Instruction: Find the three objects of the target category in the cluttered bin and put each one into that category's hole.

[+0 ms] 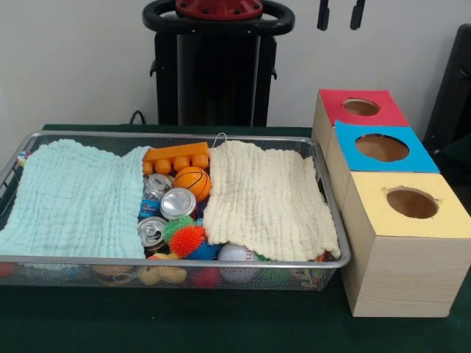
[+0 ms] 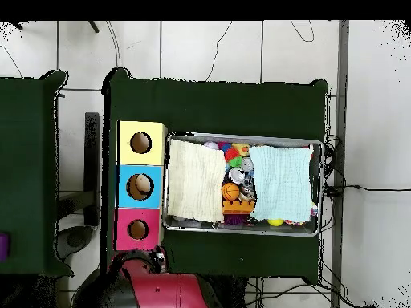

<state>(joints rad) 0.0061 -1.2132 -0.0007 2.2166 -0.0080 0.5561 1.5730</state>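
The wire mesh bin point(image 1: 176, 262) sits on the green table, left of the boxes; it also shows in the overhead view point(image 2: 241, 136). No orange and tan plush toys show; a mint cloth point(image 1: 73, 198) and a cream cloth point(image 1: 265, 198) cover most of the bin. The red-topped box's hole point(image 1: 360, 107) is the farthest of the row, and nearest the robot in the overhead view point(image 2: 137, 230). My gripper point(image 1: 339, 15) shows only as two black fingertips at the top edge, above the red box, apart and empty.
Between the cloths lie an orange toy brick point(image 1: 176, 156), a basketball point(image 1: 193, 182), cans point(image 1: 176, 202), spiky balls point(image 1: 187, 239) and a baseball point(image 1: 237, 254). The blue-topped box point(image 1: 382, 147) and yellow-topped box point(image 1: 412, 202) stand right of the bin.
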